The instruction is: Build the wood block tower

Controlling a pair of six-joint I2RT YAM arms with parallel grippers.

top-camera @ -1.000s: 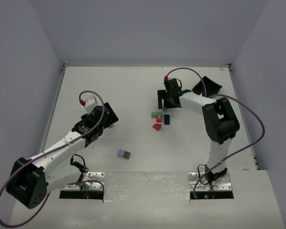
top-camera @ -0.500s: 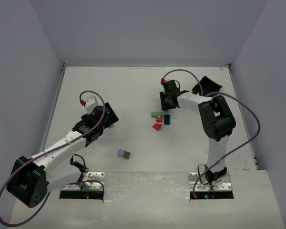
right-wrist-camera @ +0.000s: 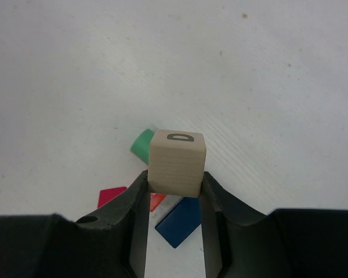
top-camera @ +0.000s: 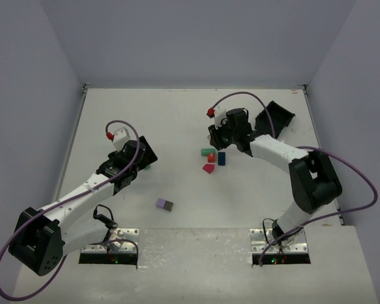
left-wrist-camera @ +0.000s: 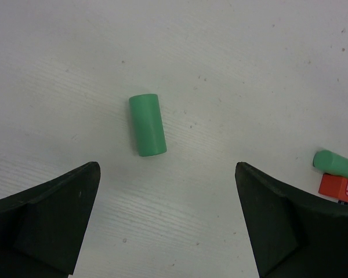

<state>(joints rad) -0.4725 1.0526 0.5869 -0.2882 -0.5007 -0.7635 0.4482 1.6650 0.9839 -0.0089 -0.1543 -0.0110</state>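
**Right fingers** point(right-wrist-camera: 133, 204): closed part-way on a tan cube point(right-wrist-camera: 177, 163). They clamp two opposite side faces at its lower half, and a letter D shows on the top face. The cube hangs clear of the counter point(right-wrist-camera: 267, 87), above and just beyond the blue block point(right-wrist-camera: 178, 220).

**Left fingers** point(left-wrist-camera: 52, 214): spread wide, holding nothing. A green cylinder point(left-wrist-camera: 147, 124) lies on its side on the counter between them, well to the left of the blue block.

**Other pieces:**
- A green block point(top-camera: 208, 152) and a red block point(top-camera: 211, 158) sit just left of the blue block.
- A magenta piece point(top-camera: 208, 168) sits just nearer than the blue block.
- A purple and grey pair point(top-camera: 164, 204) lies well apart, to the blue block's near left.
- No stack is visible; every loose piece lies flat on the counter.

**Handling, as assessed:** The pieces look light, rigid and unlikely to break. Their smooth painted faces could slip under a shallow pinch.
- Hold a block on flat opposite faces, centred, with the underside left free for seating.
- The present grip sits low on the cube, so the fingers may foul the pieces around the blue block when the cube is set down.
- The cylinder will roll, so it should be taken across its curved flanks at mid-length.
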